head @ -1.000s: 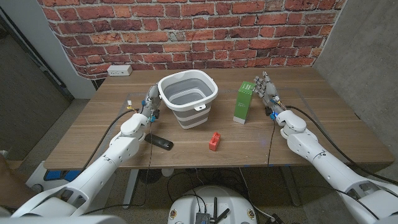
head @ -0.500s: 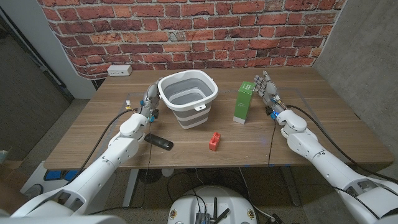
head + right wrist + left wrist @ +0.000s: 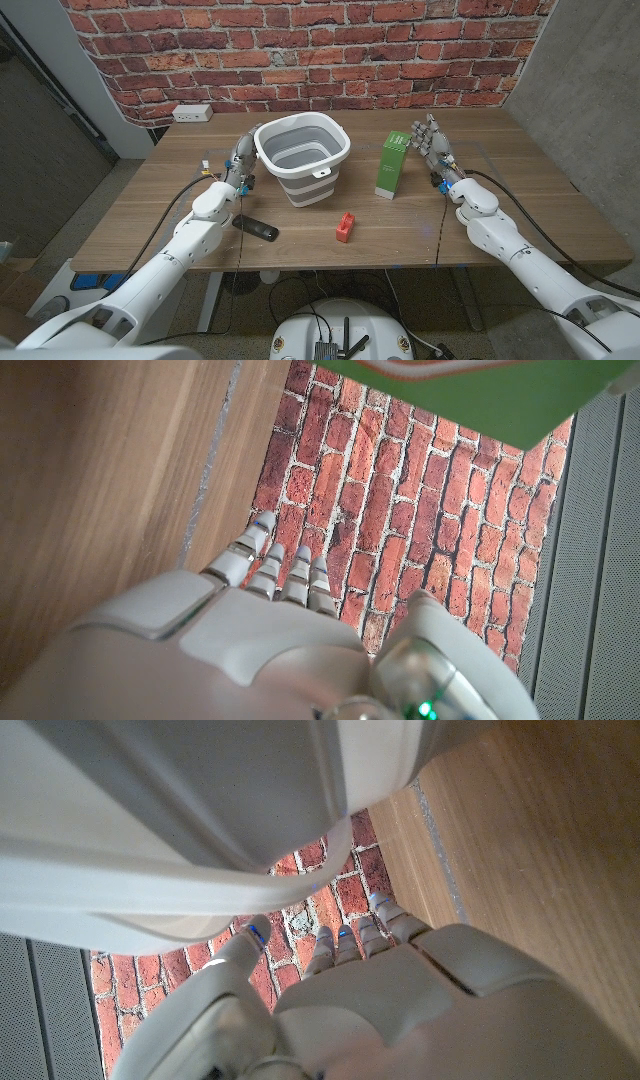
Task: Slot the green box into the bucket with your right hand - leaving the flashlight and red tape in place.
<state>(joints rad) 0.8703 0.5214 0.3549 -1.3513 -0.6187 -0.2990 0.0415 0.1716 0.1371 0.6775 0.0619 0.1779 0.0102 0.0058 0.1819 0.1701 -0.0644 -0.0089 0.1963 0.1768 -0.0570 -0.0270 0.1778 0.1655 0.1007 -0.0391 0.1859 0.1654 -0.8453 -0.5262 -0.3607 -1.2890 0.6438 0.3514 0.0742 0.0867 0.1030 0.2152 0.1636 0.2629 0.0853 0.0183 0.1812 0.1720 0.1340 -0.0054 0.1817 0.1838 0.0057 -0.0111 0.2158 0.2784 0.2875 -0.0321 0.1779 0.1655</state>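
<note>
"What sat closest to you?"

"Low in the frame, the red tape (image 3: 345, 227) and the black flashlight (image 3: 256, 228) lay on the surface (image 3: 150, 200), apart from the rest; probably why they could stay put."

"And farther back?"

"The green box (image 3: 391, 165) stood upright, right of centre, beside the bucket (image 3: 303, 159). The right hand (image 3: 429, 146) waited just beside it, fingers apart, holding nothing. The left hand (image 3: 240, 164) stood against the bucket's left wall, empty too."

One bucket (image 3: 303, 157), one green box (image 3: 392, 165), one flashlight (image 3: 257, 228), one red tape (image 3: 345, 227), two robot hands: left (image 3: 240, 162), right (image 3: 430, 145).
</note>
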